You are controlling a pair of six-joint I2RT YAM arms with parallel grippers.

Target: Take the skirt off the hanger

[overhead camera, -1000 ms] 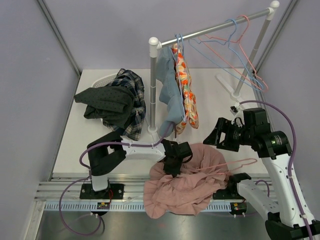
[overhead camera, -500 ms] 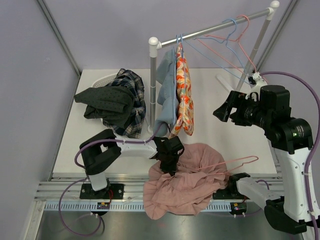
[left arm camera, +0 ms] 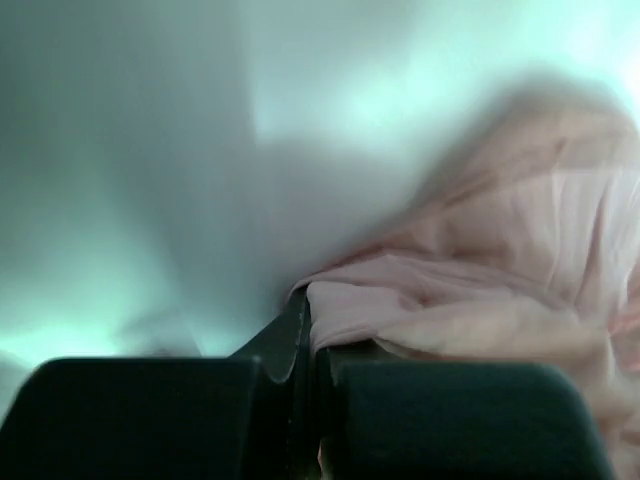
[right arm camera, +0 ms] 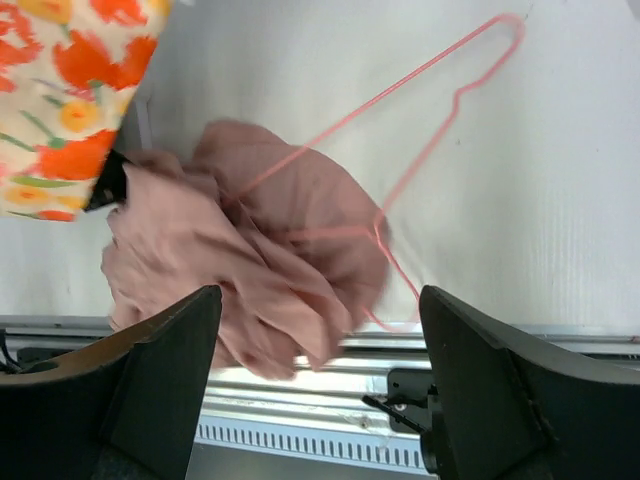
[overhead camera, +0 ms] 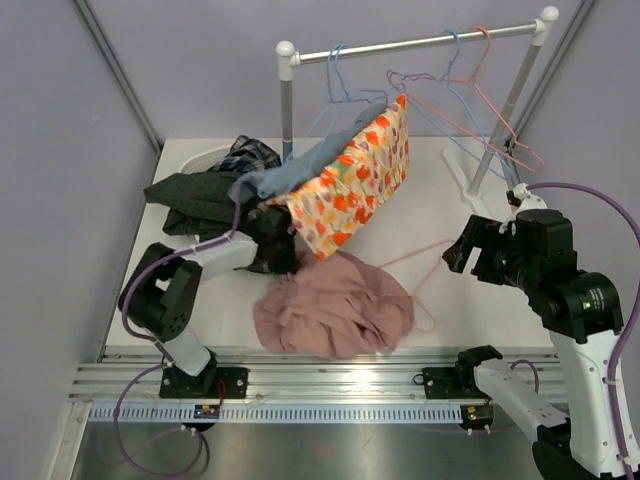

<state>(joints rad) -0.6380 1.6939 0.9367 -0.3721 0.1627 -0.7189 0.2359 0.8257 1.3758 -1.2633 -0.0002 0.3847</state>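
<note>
The pink skirt (overhead camera: 335,305) lies crumpled on the table; it also shows in the right wrist view (right arm camera: 250,260). The thin pink wire hanger (overhead camera: 428,285) lies flat at its right side, one part still running among the folds (right arm camera: 440,110). My left gripper (overhead camera: 278,243) sits at the skirt's back-left edge, half hidden under the hanging floral cloth. In the left wrist view it (left arm camera: 305,320) is shut on an edge of the pink fabric (left arm camera: 450,290). My right gripper (overhead camera: 468,250) hovers above the hanger, open and empty (right arm camera: 320,295).
A clothes rack (overhead camera: 410,42) stands at the back with a floral garment (overhead camera: 350,180), a blue garment (overhead camera: 290,170) and empty wire hangers (overhead camera: 470,90). A heap of dark and plaid clothes (overhead camera: 205,195) lies at the back left. The table's metal rail (overhead camera: 330,360) is close in front.
My left gripper has dragged the skirt back and left, away from the front rail. The floral and blue garments have swung out to the left. The right arm shifted and rose a little.
</note>
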